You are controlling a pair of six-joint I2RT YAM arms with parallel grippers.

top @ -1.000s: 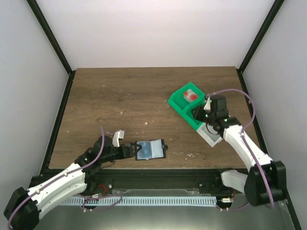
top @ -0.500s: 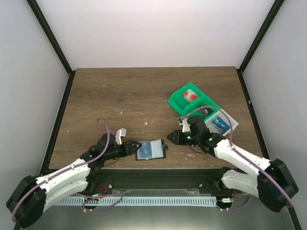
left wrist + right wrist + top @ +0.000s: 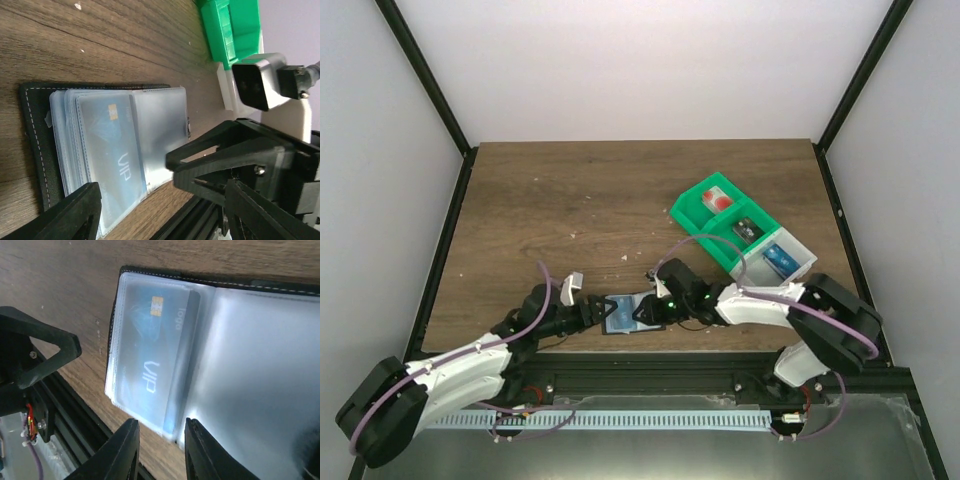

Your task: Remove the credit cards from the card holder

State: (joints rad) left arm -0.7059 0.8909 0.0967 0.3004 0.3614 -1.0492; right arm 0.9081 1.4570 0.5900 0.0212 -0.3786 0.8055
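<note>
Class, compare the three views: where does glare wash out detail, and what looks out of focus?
Right wrist view: glare whitens the card holder's empty clear sleeve, while the blue card reads clearly. Left wrist view: the left end effector is a dark, soft silhouette; the green tray is slightly blurred. Top view: even light, faint shadows.

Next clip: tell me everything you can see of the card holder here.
The card holder is a black bifold with pale stitching along its edge. It lies open and flat on the wooden table, near the front edge. Inside are clear plastic sleeves. One half's stack holds a blue credit card with a gold chip and "VIP"; the other half's sleeve looks empty. The left gripper and right gripper flank it, but contact cannot be told.
</note>
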